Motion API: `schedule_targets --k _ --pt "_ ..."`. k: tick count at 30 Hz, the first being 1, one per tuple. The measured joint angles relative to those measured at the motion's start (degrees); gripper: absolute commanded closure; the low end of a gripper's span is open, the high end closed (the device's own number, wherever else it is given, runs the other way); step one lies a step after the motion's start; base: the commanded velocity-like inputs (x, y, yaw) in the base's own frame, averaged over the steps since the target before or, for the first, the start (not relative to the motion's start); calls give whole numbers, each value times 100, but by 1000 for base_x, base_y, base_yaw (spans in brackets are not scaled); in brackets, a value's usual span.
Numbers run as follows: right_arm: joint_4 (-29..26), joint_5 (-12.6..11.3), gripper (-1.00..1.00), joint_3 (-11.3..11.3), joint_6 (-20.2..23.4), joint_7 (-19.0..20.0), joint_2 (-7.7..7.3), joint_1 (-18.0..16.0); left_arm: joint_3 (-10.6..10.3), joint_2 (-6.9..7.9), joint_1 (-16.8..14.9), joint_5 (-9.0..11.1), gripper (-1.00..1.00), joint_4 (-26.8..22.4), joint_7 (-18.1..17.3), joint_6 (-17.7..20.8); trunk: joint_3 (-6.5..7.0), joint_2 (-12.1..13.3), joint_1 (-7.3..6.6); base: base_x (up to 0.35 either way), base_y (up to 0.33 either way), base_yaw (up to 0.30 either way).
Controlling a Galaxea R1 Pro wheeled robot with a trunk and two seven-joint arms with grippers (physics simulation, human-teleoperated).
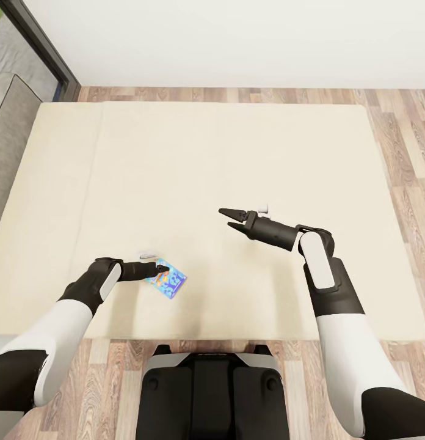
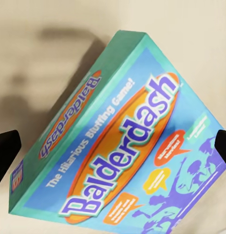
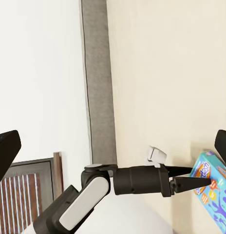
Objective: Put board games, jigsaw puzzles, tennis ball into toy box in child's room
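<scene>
The game (image 1: 168, 279) on the bed (image 1: 194, 165) looks light, stiff and slick-sided, best pinched across its thin edges; left gripper (image 1: 162, 269) straddles it with jaws spread, right gripper (image 1: 229, 219) hovers empty, jaws apart

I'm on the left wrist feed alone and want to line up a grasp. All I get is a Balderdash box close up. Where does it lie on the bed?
Observer: In the head view, the Balderdash box lies flat on the bed, near the edge closest to the robot and toward the robot's left.
Operator: How does my left end effector sit against it?
Observer: The left end effector is at the box's corner on the robot's left. In the right wrist view its fingers stand apart at the box's edge.
Operator: And the right arm?
Observer: The right end effector is open over bare bed, well apart from the box.
</scene>
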Motion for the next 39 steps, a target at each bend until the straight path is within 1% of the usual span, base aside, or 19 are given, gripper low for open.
schedule_targets --k 18,39 --pt "1 0 -100 0 0 6 0 1 -7 0 0 7 -100 0 0 0 12 0 0 -19 -59 0" --pt "-6 0 -100 6 3 1 0 2 -2 0 0 7 -100 1 -2 2 12 0 0 -18 -135 0"
